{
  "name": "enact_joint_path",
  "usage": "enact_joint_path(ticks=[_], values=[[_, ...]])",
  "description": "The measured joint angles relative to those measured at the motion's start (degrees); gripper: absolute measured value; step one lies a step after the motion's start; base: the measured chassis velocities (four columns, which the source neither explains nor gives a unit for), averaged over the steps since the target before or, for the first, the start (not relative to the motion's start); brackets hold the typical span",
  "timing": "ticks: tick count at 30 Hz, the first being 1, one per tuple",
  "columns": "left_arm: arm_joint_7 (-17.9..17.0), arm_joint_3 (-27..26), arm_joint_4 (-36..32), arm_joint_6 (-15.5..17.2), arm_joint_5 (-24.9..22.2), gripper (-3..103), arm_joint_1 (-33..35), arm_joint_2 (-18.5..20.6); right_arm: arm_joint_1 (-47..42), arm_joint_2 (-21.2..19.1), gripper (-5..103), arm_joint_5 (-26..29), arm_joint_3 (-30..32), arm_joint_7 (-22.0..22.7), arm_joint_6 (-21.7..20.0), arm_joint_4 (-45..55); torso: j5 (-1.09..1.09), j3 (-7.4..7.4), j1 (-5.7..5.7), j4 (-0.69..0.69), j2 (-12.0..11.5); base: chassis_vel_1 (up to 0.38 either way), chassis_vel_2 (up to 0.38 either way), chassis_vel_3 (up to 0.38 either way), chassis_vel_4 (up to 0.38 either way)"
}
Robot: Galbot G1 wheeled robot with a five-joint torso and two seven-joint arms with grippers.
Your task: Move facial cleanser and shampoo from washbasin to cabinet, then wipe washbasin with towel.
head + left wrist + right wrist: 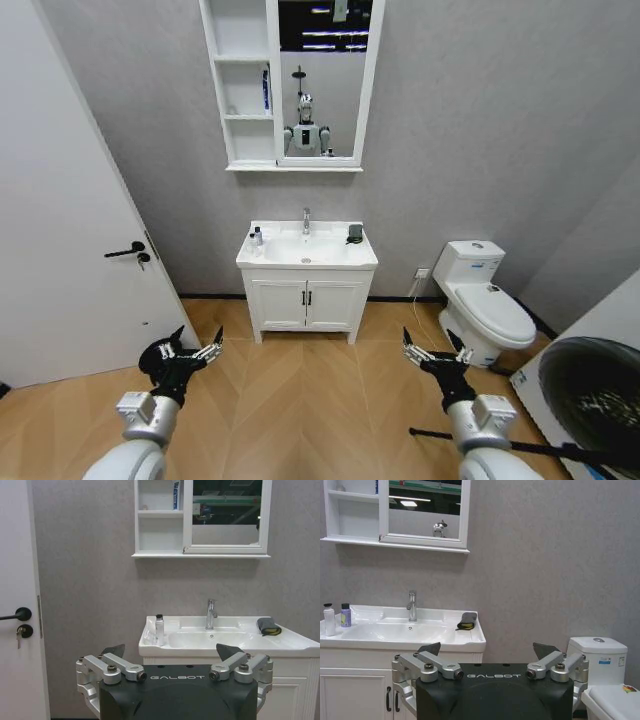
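- Hovering high above the wooden floor (300,400) nearest the camera, the left gripper (190,355) and the right gripper (432,352) were both held forward, well short of the washbasin; each had its jaws spread wide apart and held nothing.
- Beyond them stood the white vanity (307,303) with two doors and dark handles, carrying the washbasin (306,250) on top.
- On the basin's left rim stood a white bottle with a dark cap (329,620) and, just beside it, a small purple bottle (345,615).
- At the middle of the basin's back edge rose the chrome tap (211,614).
- On the right rim lay the towel (268,625), dark and folded, with a bit of yellow showing at its edge.
- To the right of the vanity sat a white toilet (484,300); to the left was a white door (70,250) with a black handle.
- Farthest back, on the grey wall above the basin, hung the cabinet (243,90) of open shelves joined to a mirror (325,80); a blue-and-white tube (176,495) stood upright on one upper shelf.
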Motion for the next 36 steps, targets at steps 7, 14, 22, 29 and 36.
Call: enact_joint_path(ticks=[7, 14, 22, 29, 36], values=[[0.36, -0.07, 0.46, -0.31, 0.38, 100, 0.20, -0.40, 0.11, 0.09, 100, -0.39, 0.04, -0.34, 0.35, -0.29, 0.00, 0.00, 0.00, 0.00, 0.00, 0.000, 0.000, 0.000, 0.000], [0.42, -0.18, 0.48, -0.31, 0.64, 100, 0.12, -0.93, -0.39, 0.45, 100, -0.79, 0.56, -1.44, 1.04, -0.49, 0.00, 0.00, 0.00, 0.00, 0.00, 0.000, 0.000, 0.000, 0.000], [0.59, -0.24, 0.05, -0.63, 1.20, 100, 0.48, -1.50, -0.85, 0.43, 100, -0.76, 1.02, -3.10, 3.64, -1.18, 0.00, 0.00, -0.01, 0.00, 0.01, 0.000, 0.000, 0.000, 0.000], [0.70, -0.19, -0.41, -0.86, 1.59, 100, 0.76, -1.66, -1.46, 0.60, 100, -0.79, 1.00, -3.43, 4.55, -1.20, 0.00, 0.00, -0.02, 0.00, 0.01, -0.092, 0.094, 0.105, -0.102], [0.76, -0.02, -0.68, -1.02, 1.84, 100, 0.93, -1.96, -1.79, 0.61, 100, -0.97, 0.97, -3.43, 5.19, -1.10, -0.01, 0.00, 0.00, -0.01, 0.00, -0.204, 0.212, 0.220, -0.190]])
